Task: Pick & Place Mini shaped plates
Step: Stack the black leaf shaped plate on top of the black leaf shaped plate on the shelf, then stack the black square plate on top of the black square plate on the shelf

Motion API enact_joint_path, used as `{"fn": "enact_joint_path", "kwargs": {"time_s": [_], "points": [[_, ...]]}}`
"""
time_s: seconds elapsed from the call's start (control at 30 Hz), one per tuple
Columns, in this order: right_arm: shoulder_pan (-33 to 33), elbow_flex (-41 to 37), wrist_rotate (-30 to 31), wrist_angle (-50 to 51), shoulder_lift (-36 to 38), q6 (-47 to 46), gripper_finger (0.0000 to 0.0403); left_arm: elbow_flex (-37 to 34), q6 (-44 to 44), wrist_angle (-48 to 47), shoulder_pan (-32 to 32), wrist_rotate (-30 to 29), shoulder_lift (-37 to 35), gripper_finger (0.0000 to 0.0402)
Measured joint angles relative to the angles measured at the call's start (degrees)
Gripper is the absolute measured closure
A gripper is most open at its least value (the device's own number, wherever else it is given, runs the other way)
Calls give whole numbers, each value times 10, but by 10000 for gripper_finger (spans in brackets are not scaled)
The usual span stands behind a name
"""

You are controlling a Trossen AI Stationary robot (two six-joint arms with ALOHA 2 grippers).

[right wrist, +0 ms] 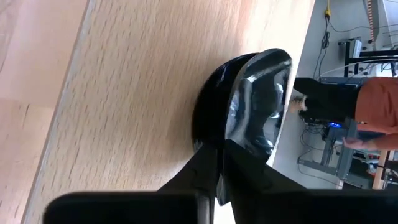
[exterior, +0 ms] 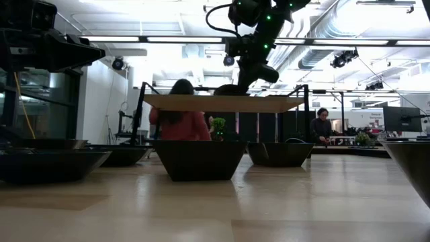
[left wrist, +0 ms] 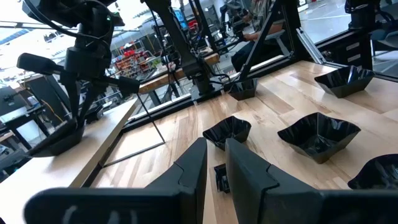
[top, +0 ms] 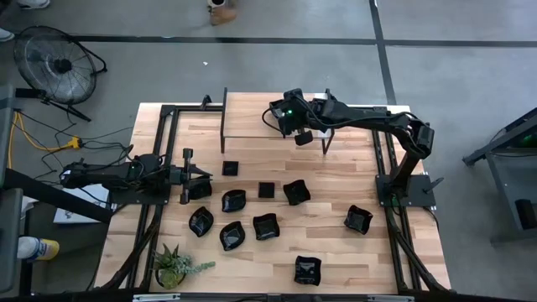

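right tool: the right tool (right wrist: 219,168) has its fingers pinched narrow on the rim of one glossy black plate (right wrist: 252,102), held down against the raised wooden shelf (right wrist: 124,81) near its edge, rim facing sideways

low view: only this one shows the shelf (exterior: 228,103) edge-on on thin legs, the right arm coming down from above, and people in the room behind it, one in a red top (exterior: 180,121)

left tool: the left tool (left wrist: 214,174) is held well above the tabletop (left wrist: 298,93) on the left side, fingers close together with just a thin gap, nothing in them

high view: from above you get the full spread, about ten mini shaped plates (top: 265,226) scattered loose over the middle and front of the tabletop (top: 352,260), with a green potted plant (top: 172,267) at the front left corner

plate looks: shiny black, small squares and wavy-edged ones with upturned rims; the left wrist view shows the crinkled edges best, like this one (left wrist: 318,134)
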State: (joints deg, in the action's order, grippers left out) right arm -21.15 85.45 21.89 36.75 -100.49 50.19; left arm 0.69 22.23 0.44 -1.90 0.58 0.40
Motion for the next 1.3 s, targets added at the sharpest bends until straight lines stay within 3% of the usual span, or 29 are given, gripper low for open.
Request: {"fn": "enact_joint_path", "kwargs": {"time_s": [0.47,0.93,1.3], "points": [[8,0,26,-2,5,4,313,0,0,0,0,0,0,346],[48,0,84,-10,26,-7,294,0,0,0,0,0,0,346],[127,0,72,79,57,-113,295,0,0,0,0,0,0,346]]}}
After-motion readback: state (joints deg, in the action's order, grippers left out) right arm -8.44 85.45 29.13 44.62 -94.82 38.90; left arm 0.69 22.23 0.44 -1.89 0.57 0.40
